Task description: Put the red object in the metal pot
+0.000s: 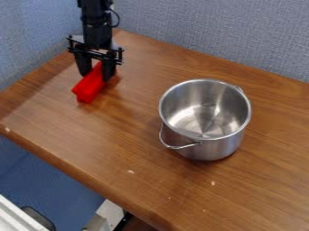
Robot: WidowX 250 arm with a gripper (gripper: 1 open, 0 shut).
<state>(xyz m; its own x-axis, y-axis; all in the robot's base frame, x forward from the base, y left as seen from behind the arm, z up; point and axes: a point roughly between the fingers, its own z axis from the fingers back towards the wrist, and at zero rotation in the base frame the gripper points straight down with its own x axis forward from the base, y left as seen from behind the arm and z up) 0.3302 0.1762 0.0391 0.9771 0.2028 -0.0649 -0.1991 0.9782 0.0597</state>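
Red block (88, 87) is over on the left side of the table, far from where it needs to be. From where I stand, closest to me is the bare front stretch of the wooden table (108, 153), its near corner jutting toward the floor. Further in, on the right half, sits the pot (205, 118), upright and shiny, mouth open, with nothing inside that I can see; its thin wire handle hangs down the near side. Well apart from it, toward the far left edge, the block lies tilted on the wood, its upper end tucked between the black fingers of the gripper (94, 72). That gripper points straight down, fingers drawn in tight on the block's upper end. Above it the dark arm rises straight up and out of the top of the view, against the grey-blue wall behind.
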